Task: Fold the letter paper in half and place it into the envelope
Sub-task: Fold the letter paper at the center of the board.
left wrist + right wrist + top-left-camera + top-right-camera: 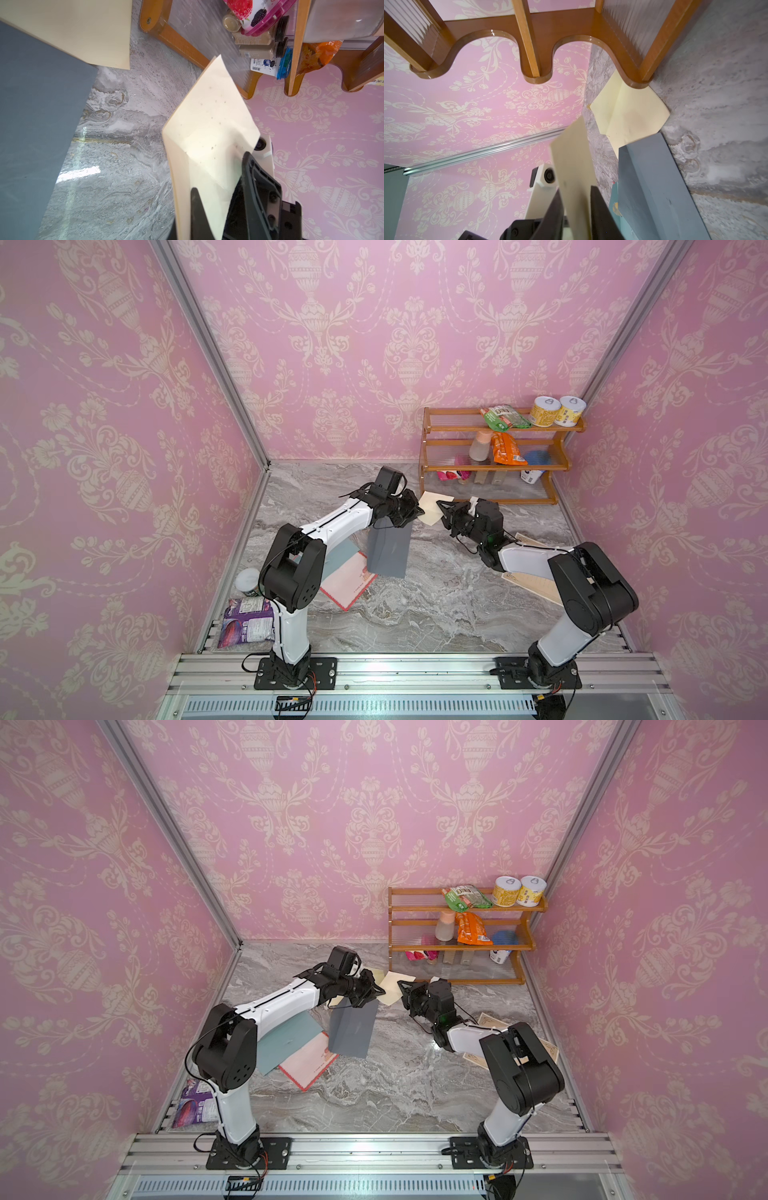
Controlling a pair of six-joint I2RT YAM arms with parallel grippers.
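Lying on the grey marble tabletop (436,614), the slate-grey rectangular paper envelope (388,549) sits below the left gripper (419,512), one corner overlapping a red-bordered pink sheet (349,589). Folded cream letter paper (430,508) is held in the air between the left gripper and the right gripper (576,190). Left jaws are closed on one edge of it. Right jaws stand partly apart, the opposite edge between them.

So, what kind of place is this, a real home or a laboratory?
Probably a robot test cell dressed as a home: pink wallpaper panels in an aluminium frame, two robot arms bolted to a metal rail, and a wooden shelf.
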